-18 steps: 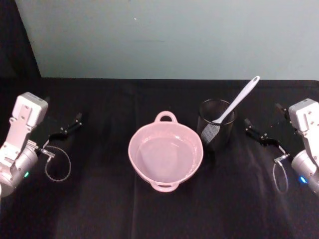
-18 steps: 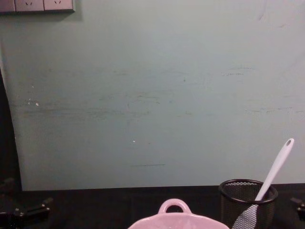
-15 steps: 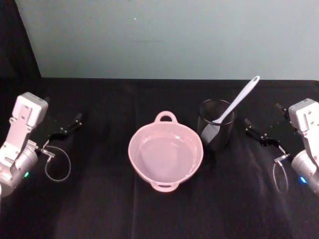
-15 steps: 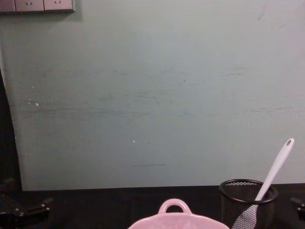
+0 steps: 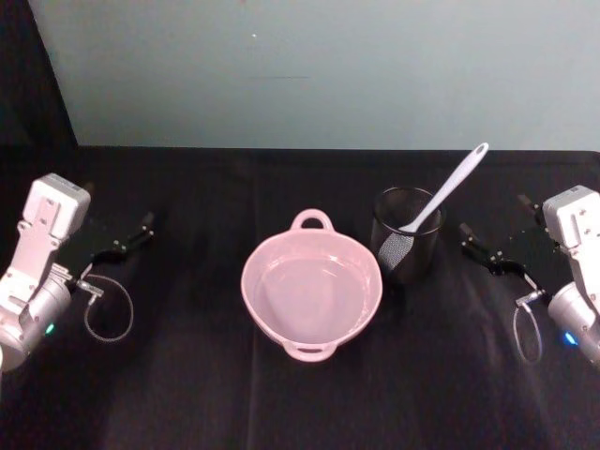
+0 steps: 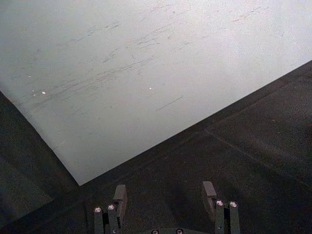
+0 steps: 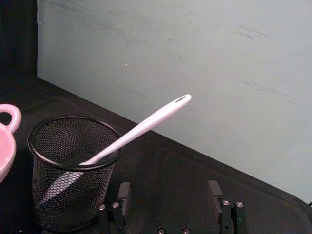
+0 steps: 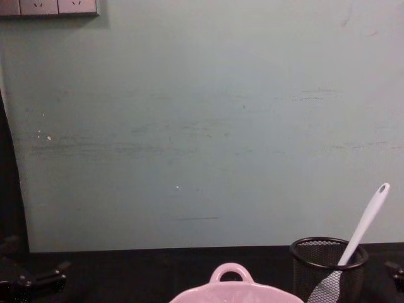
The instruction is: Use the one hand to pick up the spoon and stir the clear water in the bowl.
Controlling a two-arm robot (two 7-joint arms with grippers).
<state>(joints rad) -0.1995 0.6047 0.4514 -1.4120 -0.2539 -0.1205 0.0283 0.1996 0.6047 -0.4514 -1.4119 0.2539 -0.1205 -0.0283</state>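
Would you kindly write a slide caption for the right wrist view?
Open right gripper faces the white spoon leaning in a black mesh cup.

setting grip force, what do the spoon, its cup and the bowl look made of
Spoon: looks like white matte plastic, slim and uniform. Cup: black wire mesh, see-through weave, likely metal. Bowl: pale pink, glossy; plastic or ceramic, unclear.

A scuffed pale green wall (image 8: pixel 202 126) was noted behind the black-covered tabletop (image 5: pixel 187 394); sockets (image 8: pixel 49 6) were seen high on it.
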